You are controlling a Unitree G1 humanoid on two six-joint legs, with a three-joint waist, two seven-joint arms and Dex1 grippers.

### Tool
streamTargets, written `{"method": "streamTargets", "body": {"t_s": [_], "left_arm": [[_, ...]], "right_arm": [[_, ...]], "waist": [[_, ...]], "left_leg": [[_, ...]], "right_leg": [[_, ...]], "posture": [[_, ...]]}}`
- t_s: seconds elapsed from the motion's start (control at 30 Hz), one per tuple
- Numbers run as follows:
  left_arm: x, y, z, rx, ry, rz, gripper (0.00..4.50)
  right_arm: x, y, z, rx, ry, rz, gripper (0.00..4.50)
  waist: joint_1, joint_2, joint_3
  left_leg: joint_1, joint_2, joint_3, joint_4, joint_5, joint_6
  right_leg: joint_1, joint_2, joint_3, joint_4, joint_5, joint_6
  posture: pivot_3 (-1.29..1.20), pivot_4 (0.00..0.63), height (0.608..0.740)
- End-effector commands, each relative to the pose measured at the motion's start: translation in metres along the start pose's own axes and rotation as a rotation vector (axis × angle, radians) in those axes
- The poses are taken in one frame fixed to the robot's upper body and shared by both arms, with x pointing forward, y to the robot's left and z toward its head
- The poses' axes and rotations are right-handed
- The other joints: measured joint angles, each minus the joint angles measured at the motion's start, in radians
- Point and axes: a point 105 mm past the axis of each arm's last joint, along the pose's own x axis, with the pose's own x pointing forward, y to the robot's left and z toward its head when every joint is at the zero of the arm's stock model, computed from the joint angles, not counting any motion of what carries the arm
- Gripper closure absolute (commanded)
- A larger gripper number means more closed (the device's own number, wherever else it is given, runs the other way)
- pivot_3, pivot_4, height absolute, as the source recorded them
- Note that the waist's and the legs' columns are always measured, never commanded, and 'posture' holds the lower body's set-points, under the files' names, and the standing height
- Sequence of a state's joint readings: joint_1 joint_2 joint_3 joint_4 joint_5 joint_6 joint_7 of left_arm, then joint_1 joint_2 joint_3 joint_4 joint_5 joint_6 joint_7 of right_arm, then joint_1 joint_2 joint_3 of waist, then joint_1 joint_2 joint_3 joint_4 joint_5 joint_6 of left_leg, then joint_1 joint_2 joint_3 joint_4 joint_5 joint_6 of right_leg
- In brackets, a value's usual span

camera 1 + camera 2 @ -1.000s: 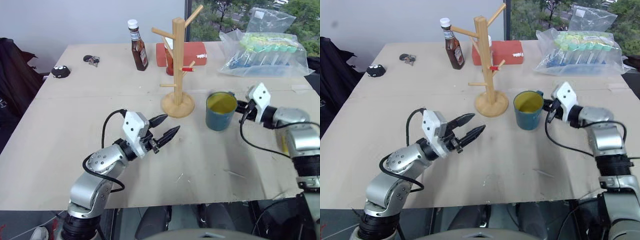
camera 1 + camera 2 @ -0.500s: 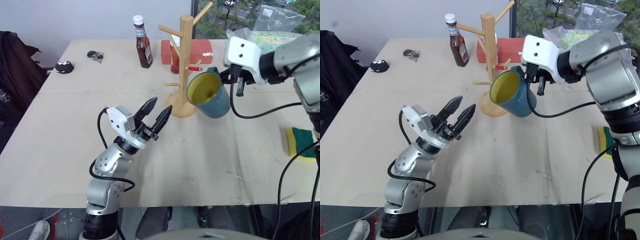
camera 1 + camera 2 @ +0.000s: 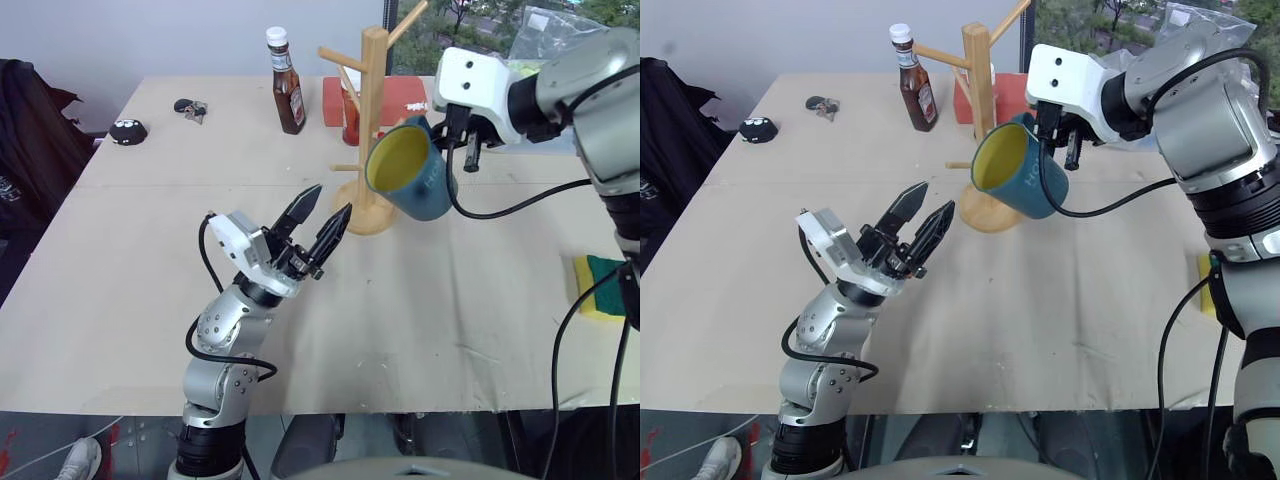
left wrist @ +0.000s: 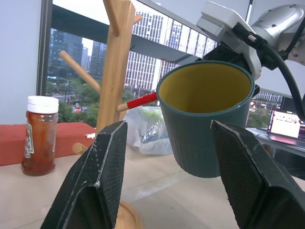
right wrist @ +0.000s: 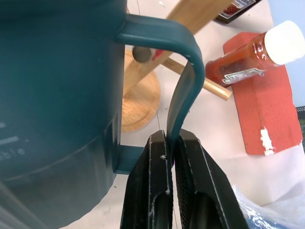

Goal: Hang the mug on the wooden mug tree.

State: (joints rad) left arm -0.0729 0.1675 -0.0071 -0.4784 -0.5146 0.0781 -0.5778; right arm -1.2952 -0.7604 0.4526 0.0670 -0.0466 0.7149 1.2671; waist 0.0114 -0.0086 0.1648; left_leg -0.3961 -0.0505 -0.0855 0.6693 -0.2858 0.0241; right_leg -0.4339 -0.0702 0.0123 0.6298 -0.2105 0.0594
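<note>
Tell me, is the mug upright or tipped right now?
Tipped. The mug hangs off the table by its handle, pinched in the right tool, its yellow mouth turned sideways beside the mug tree.

A brown sauce bottle (image 3: 285, 82) with a white cap stands upright near the top centre of the frame, on the pale wooden table (image 3: 140, 260). Just right of it lies a flat red block (image 3: 400, 97), with a small jar of reddish stuff (image 3: 351, 115) standing against its left end. At the upper left sit a dark rounded object (image 3: 129, 132) and what may be a bunch of keys (image 3: 190, 108). A yellow-and-green sponge (image 3: 603, 287) lies at the right edge. A clear plastic bag (image 3: 1185, 20) shows at the top right.
</note>
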Motion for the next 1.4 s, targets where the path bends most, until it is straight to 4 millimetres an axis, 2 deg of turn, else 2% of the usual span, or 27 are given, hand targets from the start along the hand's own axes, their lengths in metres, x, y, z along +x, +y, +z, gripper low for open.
{"method": "streamTargets", "body": {"t_s": [0.03,0.37,0.4,0.47,0.67,0.7,0.83,0.93,1.03,1.07,1.13,1.23,1.3,1.4], "left_arm": [[-0.003,-0.003,0.003,0.004,-0.014,-0.015,1.62],[-0.006,-0.002,-0.001,0.013,0.007,-0.012,1.62],[-0.006,-0.002,-0.001,0.012,0.007,-0.011,1.62],[-0.007,-0.002,-0.002,0.007,0.010,-0.008,1.62],[-0.009,0.000,-0.007,0.008,0.051,0.010,1.62],[-0.010,0.000,-0.009,0.006,0.062,0.010,1.62],[-0.017,0.001,-0.021,0.011,0.159,0.024,1.62],[-0.036,0.001,-0.042,0.026,0.336,0.041,1.62],[-0.061,0.005,-0.063,0.032,0.526,0.094,1.62],[-0.068,0.007,-0.068,0.043,0.569,0.114,1.62],[-0.077,0.010,-0.072,0.050,0.603,0.137,1.62],[-0.084,0.013,-0.071,0.050,0.619,0.168,0.98],[-0.090,0.011,-0.073,0.052,0.648,0.148,0.03],[-0.103,0.008,-0.080,0.050,0.713,0.115,0.03]], "right_arm": [[-0.011,-0.009,0.013,-0.037,-0.031,-0.039,4.44],[-0.003,-0.016,0.015,-0.028,-0.033,-0.074,4.44],[-0.002,-0.017,0.016,-0.027,-0.036,-0.078,3.90],[-0.003,-0.018,0.017,-0.022,-0.041,-0.086,3.19],[-0.010,-0.028,0.018,0.043,-0.075,-0.143,0.26],[-0.012,-0.030,0.018,0.057,-0.081,-0.154,0.04],[-0.022,-0.029,0.010,0.163,-0.118,-0.159,0.04],[-0.026,0.000,-0.022,0.369,-0.224,-0.083,0.04],[-0.014,0.044,-0.048,0.636,-0.418,-0.053,0.04],[-0.009,0.058,-0.058,0.733,-0.465,-0.071,0.04],[0.003,0.086,-0.087,0.838,-0.445,-0.185,0.04],[0.011,0.133,-0.117,0.886,-0.426,-0.283,0.00],[0.011,0.153,-0.121,0.931,-0.490,-0.301,0.00],[0.014,0.179,-0.131,0.850,-0.480,-0.309,0.00]], "waist": [[0.000,0.000,0.000],[0.000,0.000,0.000],[0.000,0.000,0.000],[0.000,0.000,0.000],[-0.001,0.000,0.000],[0.000,0.000,0.000],[0.000,0.000,0.000],[0.006,-0.005,-0.004],[0.004,-0.007,-0.007],[0.004,-0.007,-0.006],[0.002,-0.004,-0.006],[0.006,-0.004,-0.009],[0.000,-0.002,-0.008],[-0.019,0.000,-0.007]], "left_leg": [[0.000,0.000,0.000,0.000,0.000,0.000],[0.000,0.000,0.000,0.001,0.000,0.000],[0.000,0.000,0.001,0.001,0.000,0.000],[0.000,0.000,0.001,0.001,0.000,0.000],[0.000,0.000,0.001,0.001,0.000,0.000],[0.000,0.000,0.001,0.001,0.000,0.000],[0.000,0.000,0.001,0.002,0.000,0.000],[0.000,0.000,-0.001,0.001,0.000,0.000],[0.000,0.000,-0.003,0.000,0.000,0.000],[0.000,0.000,-0.002,0.000,0.000,0.000],[0.000,0.000,0.000,0.000,0.000,0.000],[0.000,-0.001,0.004,0.000,0.000,0.000],[0.005,0.000,0.003,0.001,0.000,0.000],[0.019,0.001,0.007,0.000,-0.002,0.004]], "right_leg": [[0.000,0.000,0.000,0.000,0.000,0.000],[-0.001,0.000,0.000,0.002,0.000,0.000],[-0.001,0.000,0.000,0.002,0.000,0.000],[-0.001,0.000,0.001,0.003,0.000,0.000],[-0.001,0.000,0.001,0.004,0.000,0.000],[-0.001,0.000,0.001,0.004,0.000,0.000],[-0.002,0.000,0.001,0.005,0.000,0.000],[-0.001,0.000,0.000,0.004,0.000,0.000],[0.002,0.000,0.001,0.000,0.000,0.000],[0.001,0.000,0.001,0.001,0.000,0.000],[-0.001,0.000,0.003,0.006,0.000,0.000],[-0.006,0.000,0.006,0.012,0.000,0.000],[-0.001,0.000,0.003,0.012,0.000,0.000],[0.012,0.006,0.007,0.011,-0.001,0.000]], "posture": [[0.00,0.150,0.740],[0.00,0.150,0.740],[0.00,0.150,0.740],[0.00,0.150,0.740],[0.00,0.150,0.740],[0.00,0.150,0.740],[0.00,0.150,0.740],[0.00,0.150,0.740],[0.00,0.150,0.740],[0.00,0.150,0.740],[0.00,0.150,0.740],[0.00,0.150,0.740],[0.00,0.150,0.740],[0.00,0.150,0.740]]}}
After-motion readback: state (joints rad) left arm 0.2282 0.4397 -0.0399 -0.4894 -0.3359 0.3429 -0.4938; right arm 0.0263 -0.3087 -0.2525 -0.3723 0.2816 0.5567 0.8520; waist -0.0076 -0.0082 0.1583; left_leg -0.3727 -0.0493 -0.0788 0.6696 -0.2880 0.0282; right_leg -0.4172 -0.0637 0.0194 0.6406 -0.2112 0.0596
